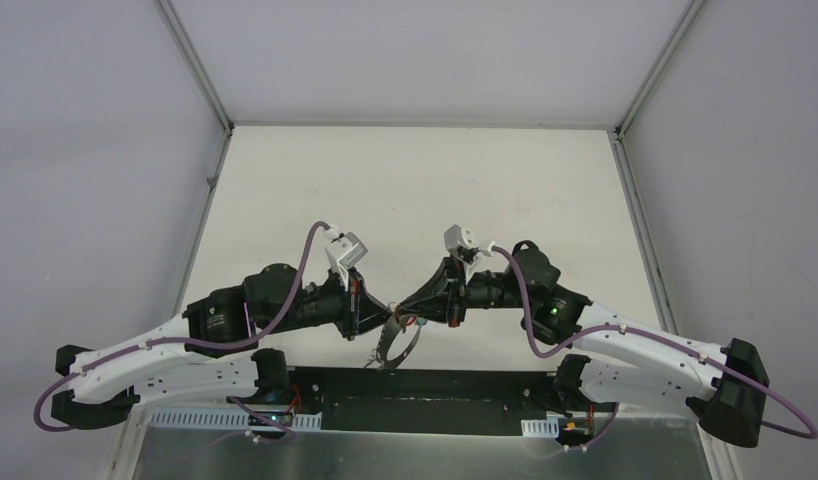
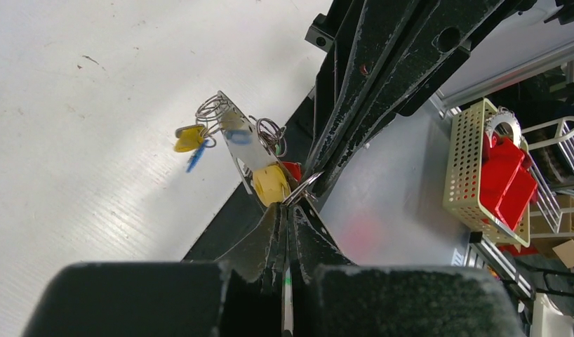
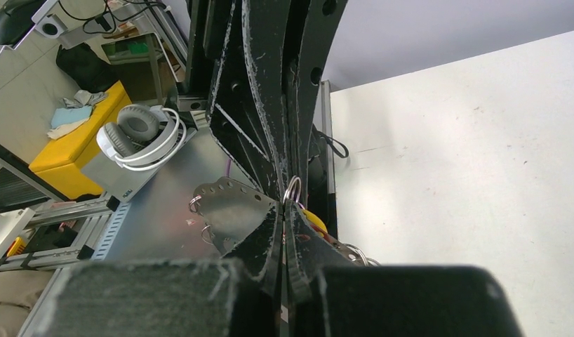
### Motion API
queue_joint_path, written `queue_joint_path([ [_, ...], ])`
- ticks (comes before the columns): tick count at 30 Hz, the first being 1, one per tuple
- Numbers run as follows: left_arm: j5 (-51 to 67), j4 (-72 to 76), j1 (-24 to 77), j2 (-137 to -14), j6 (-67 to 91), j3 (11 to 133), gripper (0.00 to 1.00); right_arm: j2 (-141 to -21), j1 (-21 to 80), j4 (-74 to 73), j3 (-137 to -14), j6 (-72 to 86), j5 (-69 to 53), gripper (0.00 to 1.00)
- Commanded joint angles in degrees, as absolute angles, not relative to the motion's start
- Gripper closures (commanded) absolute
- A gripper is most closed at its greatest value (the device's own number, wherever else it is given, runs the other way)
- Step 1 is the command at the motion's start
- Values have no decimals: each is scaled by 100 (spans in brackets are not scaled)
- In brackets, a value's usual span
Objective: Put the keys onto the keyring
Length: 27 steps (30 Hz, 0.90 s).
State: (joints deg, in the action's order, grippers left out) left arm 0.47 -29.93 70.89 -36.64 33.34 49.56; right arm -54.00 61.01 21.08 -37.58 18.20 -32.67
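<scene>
Threading a yellow key [image 2: 270,184] onto the keyring [image 2: 239,142], we judged.
Left gripper [image 2: 285,219] and right gripper [image 3: 283,216], both pressed together, met at its split ring [image 2: 302,188]; alignment mattered next.

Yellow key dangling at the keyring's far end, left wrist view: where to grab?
Likely its yellow head, pinched across the flat faces, from the table side: the yellow key hangs off a split ring, clear of the keyring band and the left fingers.

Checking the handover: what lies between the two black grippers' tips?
A small silver wire ring, seen in the left wrist view; a yellow key head hangs beside it.
</scene>
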Motion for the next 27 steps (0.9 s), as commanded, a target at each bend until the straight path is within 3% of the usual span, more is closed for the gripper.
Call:
queue_joint_path([
  [1, 445, -2791, 7112, -3824, 3300, 4952, 100, -5316, 6126, 2785, -3864, 1910, -3294, 100],
  [6, 1074, -2632, 7110, -4078, 2833, 5136, 99, -5354, 6124, 2808, -3852, 1923, -3286, 100],
  [8, 1204, -2633, 7112, -4118, 2657, 5207, 88, -5353, 6124, 2812, -3837, 1920, -3278, 100],
  [9, 1190, -2642, 7112, -4112, 2599, 5226, 73, -5347, 6126, 2812, -3836, 1922, -3278, 100],
  [11, 1053, -2641, 7112, -4008, 2527, 5223, 60, -5316, 6126, 2812, -3825, 1921, -3268, 100],
  [13, 893, -2638, 7111, -3810, 2434, 5199, 54, -5288, 6127, 2812, -3797, 1918, -3267, 100],
  [27, 36, -2943, 7119, -3129, 2207, 5147, 47, -5214, 6126, 2483, -3716, 1777, -2908, 100],
])
